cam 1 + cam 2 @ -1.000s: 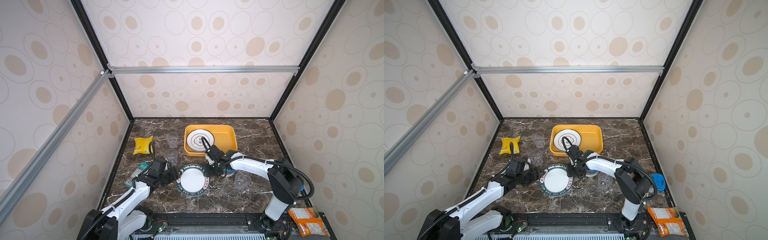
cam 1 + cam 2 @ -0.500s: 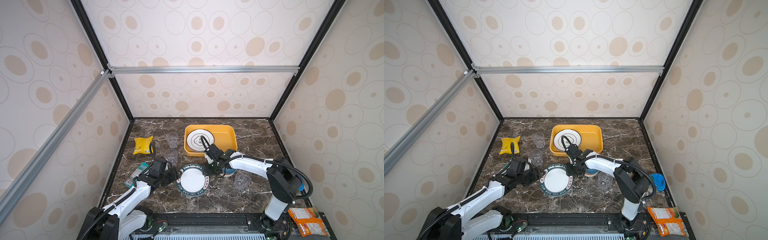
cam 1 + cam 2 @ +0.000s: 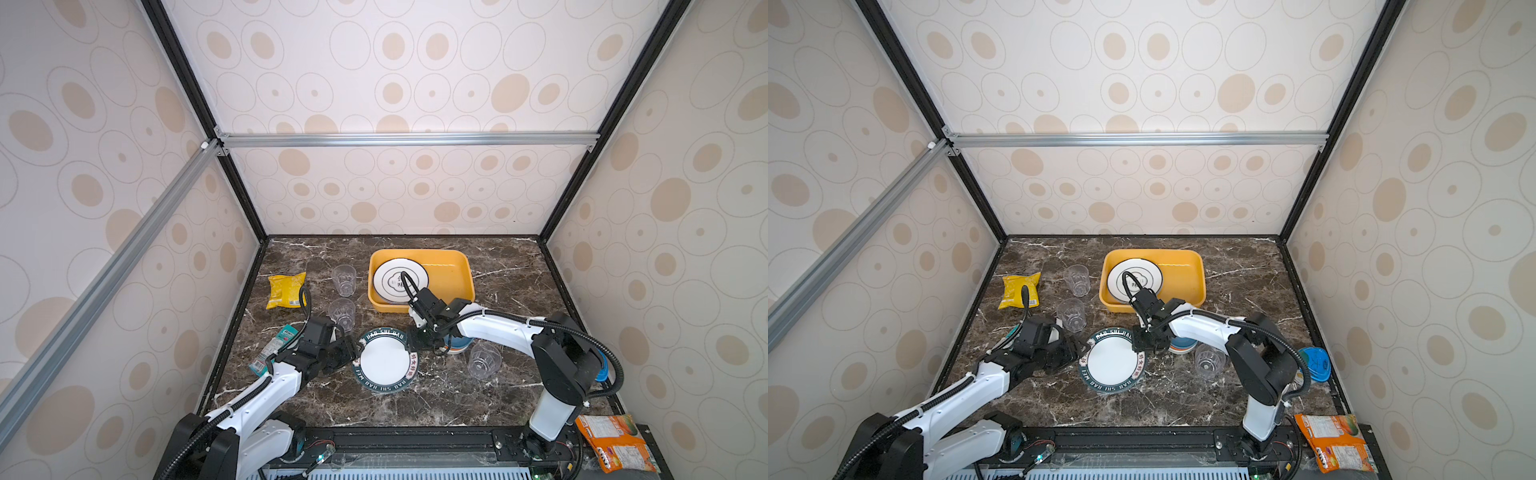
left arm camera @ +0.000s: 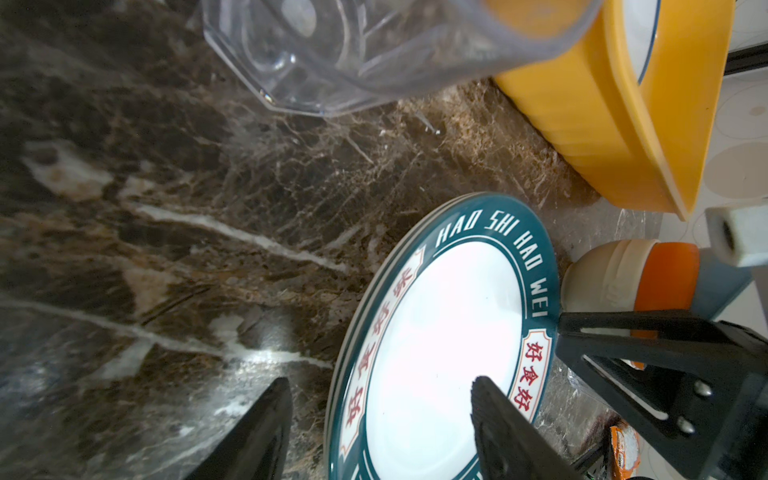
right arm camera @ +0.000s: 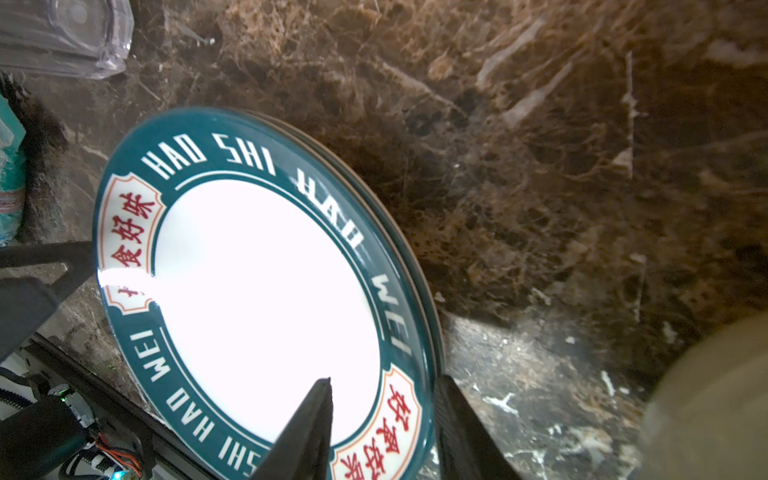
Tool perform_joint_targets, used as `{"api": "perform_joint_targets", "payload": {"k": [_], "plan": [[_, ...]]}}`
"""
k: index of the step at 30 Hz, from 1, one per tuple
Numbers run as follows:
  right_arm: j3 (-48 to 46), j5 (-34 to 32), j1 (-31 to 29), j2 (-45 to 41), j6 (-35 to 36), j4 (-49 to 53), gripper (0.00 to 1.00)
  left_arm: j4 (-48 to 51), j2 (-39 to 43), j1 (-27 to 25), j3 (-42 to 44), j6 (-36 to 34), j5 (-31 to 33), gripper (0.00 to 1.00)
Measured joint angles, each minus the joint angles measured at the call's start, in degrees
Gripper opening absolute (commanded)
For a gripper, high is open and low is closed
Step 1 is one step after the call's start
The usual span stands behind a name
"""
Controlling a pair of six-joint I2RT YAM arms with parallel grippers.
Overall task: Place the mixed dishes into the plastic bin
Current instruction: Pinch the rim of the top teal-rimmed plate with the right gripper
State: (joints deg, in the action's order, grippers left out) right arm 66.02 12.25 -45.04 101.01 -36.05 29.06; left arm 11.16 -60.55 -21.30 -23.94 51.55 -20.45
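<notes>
Green-rimmed plates [image 3: 384, 361] flat on tabletop [image 3: 440, 395], at 6 o'clock from plastic bin [image 3: 448, 272]. Left hand [image 3: 355, 351] at 9 o'clock, right hand [image 3: 417, 342] at 2 o'clock: both apart, astride rim (stacked rims). Risk: shallow pinch slips, plate drops.

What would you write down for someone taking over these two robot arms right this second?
Left gripper: open, one finger on each side of the green-rimmed plate's edge, near the front of the table.
Right gripper: jaws straddle the same plate's opposite rim. Whether they pinch it cannot be told.
Done: one ringed plate lies in the yellow bin.
Left: the green-rimmed plate (it looks like a stack), three clear cups and the nested bowls beside the plate. All of them are on the table, outside the bin.
</notes>
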Motion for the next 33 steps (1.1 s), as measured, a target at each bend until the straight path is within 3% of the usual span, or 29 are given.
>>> {"api": "perform_joint_targets", "payload": {"k": [33], "plan": [[1.64, 3.63, -0.72, 3.48, 0.15, -1.66, 0.39, -0.94, -0.68, 0.0, 1.99, 0.02, 0.46, 0.44]]}}
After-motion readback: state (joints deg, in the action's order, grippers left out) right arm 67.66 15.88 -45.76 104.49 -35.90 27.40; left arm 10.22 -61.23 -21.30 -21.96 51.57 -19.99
